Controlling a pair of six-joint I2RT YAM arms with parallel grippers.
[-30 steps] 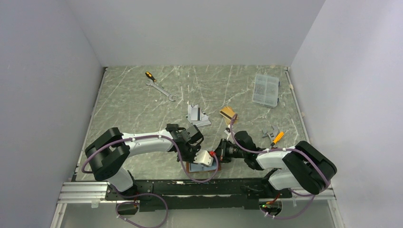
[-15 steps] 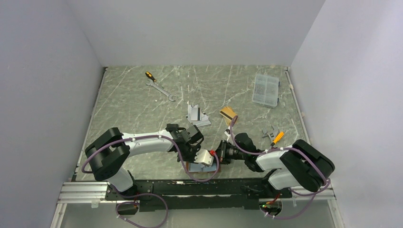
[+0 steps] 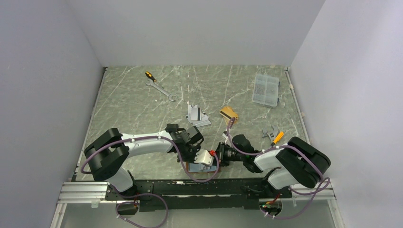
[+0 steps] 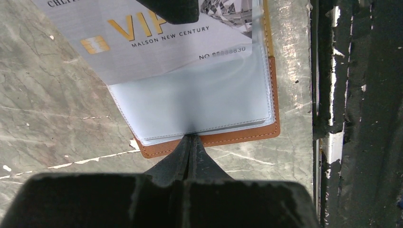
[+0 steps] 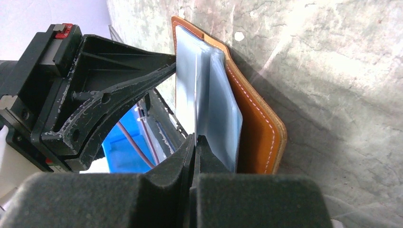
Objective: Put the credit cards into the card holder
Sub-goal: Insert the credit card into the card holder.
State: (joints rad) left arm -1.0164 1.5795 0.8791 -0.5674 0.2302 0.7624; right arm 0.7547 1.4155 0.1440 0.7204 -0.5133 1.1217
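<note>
Smooth tan leather card holder [image 4: 223,137], glossy clear plastic sleeves [image 4: 199,102], glossy silver plastic card [image 4: 157,50], matt marbled table [image 4: 47,118]

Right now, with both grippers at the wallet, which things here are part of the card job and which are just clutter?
Job in hand:
- card holder, pinched by left gripper
- silver VIP card, held by right gripper
- silver-grey cards
- gold card

Lying about:
- screwdriver
- wrench
- clear parts box
- orange-handled tool

Black rail [image 4: 361,118] stands just beside card holder [image 4: 199,109].
</note>
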